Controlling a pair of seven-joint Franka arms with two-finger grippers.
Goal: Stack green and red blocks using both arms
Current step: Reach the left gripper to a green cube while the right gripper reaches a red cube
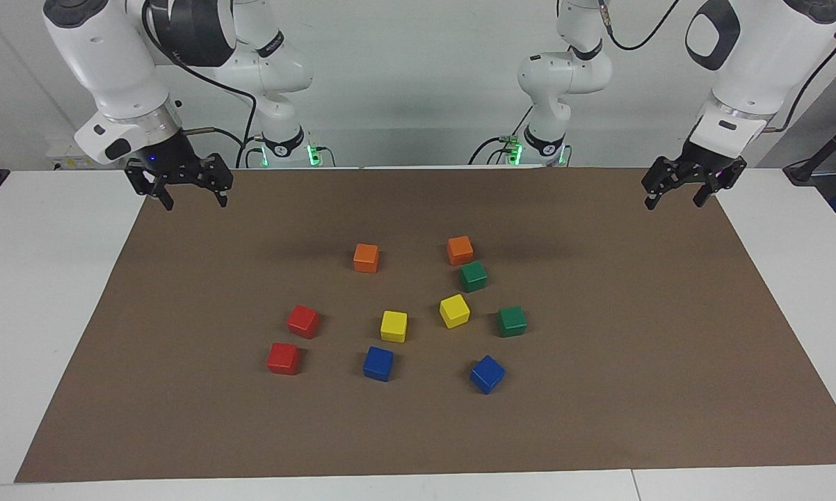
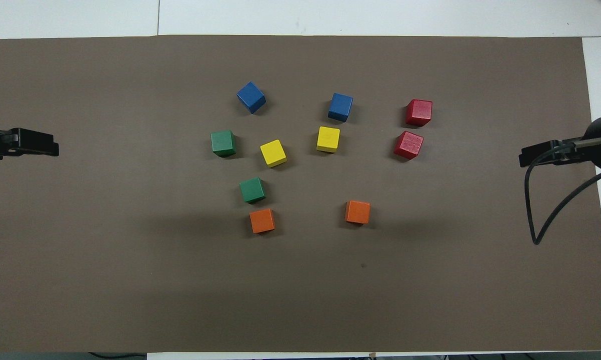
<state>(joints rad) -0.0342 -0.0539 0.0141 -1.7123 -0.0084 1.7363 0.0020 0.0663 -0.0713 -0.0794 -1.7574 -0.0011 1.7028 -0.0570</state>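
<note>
Facing: left gripper [image 1: 681, 196] and right gripper [image 1: 190, 197] both wide, empty, over the mat's [image 1: 599, 417] left and right sides, about midway along. Greens [image 1: 473, 276] [image 1: 512, 321] and reds [image 1: 303, 321] [image 1: 283, 358] mid-mat, well clear of both.
Overhead: grippers cut off at frame edges; bare mat around the cluster.
</note>
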